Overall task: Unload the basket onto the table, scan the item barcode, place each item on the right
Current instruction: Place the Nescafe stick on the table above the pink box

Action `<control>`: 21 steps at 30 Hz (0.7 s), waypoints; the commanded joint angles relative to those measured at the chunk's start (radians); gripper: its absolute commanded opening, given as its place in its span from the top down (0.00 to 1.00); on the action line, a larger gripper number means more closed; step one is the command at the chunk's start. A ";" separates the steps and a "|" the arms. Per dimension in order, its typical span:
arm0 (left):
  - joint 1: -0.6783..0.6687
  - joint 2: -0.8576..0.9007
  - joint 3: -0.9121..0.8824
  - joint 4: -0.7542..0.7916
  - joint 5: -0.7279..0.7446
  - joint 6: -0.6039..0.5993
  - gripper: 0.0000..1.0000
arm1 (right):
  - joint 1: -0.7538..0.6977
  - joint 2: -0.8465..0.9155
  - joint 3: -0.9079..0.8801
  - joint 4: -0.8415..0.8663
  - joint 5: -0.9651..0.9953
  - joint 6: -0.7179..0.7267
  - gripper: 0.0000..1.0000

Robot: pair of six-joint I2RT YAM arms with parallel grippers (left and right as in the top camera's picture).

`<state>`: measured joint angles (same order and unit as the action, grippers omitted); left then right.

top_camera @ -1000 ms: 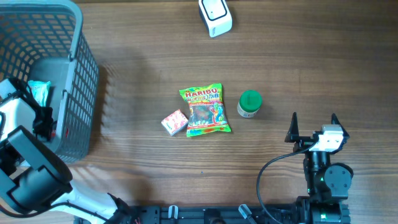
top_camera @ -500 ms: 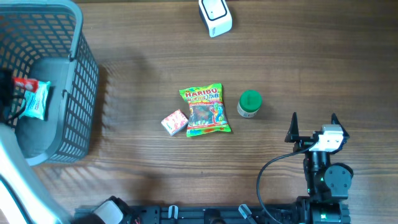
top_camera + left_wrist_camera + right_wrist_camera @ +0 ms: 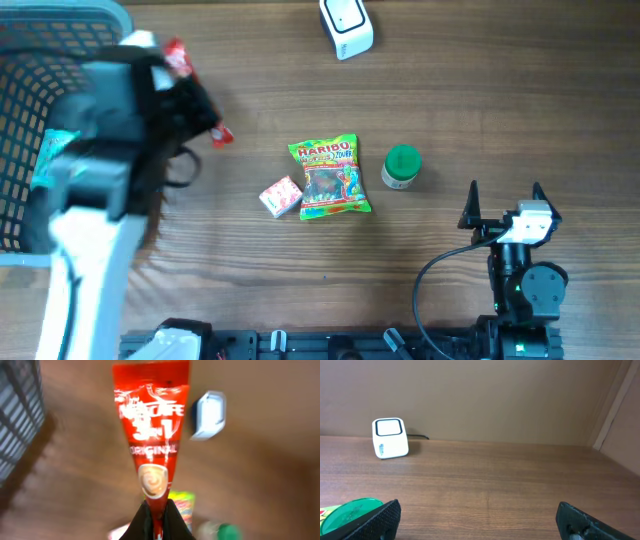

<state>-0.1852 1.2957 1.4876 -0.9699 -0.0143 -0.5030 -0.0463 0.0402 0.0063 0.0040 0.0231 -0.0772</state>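
Nescafe 3-in-1 sachet [image 3: 152, 445]: red stick pack, pinched at its lower end by the left end effector [image 3: 156, 512]. Jaws fully closed on the foil, only a thin strip between them. Rest of the sachet stands straight out beyond the fingertips, printed face toward the wrist camera, clear of the desk [image 3: 500, 90].

Left arm is blurred in the overhead view. Exact line of the sachet there: cannot tell.

Scanner [image 3: 207, 415]: white box with a dark window, ahead of the left end effector and off to the right of the sachet's upper half. Apart from it, no contact.

Grey mesh basket [image 3: 17, 415]: off to the left of the left end effector. A teal packet [image 3: 50, 160] lies inside it.

Haribo bag [image 3: 329, 178]: flat on the desk, shows just past the left fingertips, low in the wrist view. Small pink-and-white box [image 3: 281, 196] touches the bag's lower left corner. Green-capped jar [image 3: 402, 165] stands just beside the bag on its other side.

Right end effector [image 3: 505, 190]: jaws spread wide, nothing between them, nothing touched. Well above the right side of the desk. Green-capped jar is ahead and to its left; scanner is far ahead, also left.
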 commanded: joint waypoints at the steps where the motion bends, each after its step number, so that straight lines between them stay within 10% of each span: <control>1: -0.093 0.169 -0.034 -0.019 -0.177 0.054 0.96 | 0.002 -0.003 -0.001 0.005 -0.003 -0.009 0.00; 10: -0.129 0.598 -0.095 0.086 -0.092 0.034 0.96 | 0.002 -0.004 -0.001 0.005 -0.003 -0.009 0.00; 21: -0.157 0.796 -0.096 0.306 0.038 -0.396 0.96 | 0.002 -0.004 -0.001 0.004 -0.003 -0.009 0.00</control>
<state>-0.3305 2.0628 1.3949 -0.6952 0.0101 -0.7719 -0.0463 0.0402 0.0063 0.0040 0.0227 -0.0772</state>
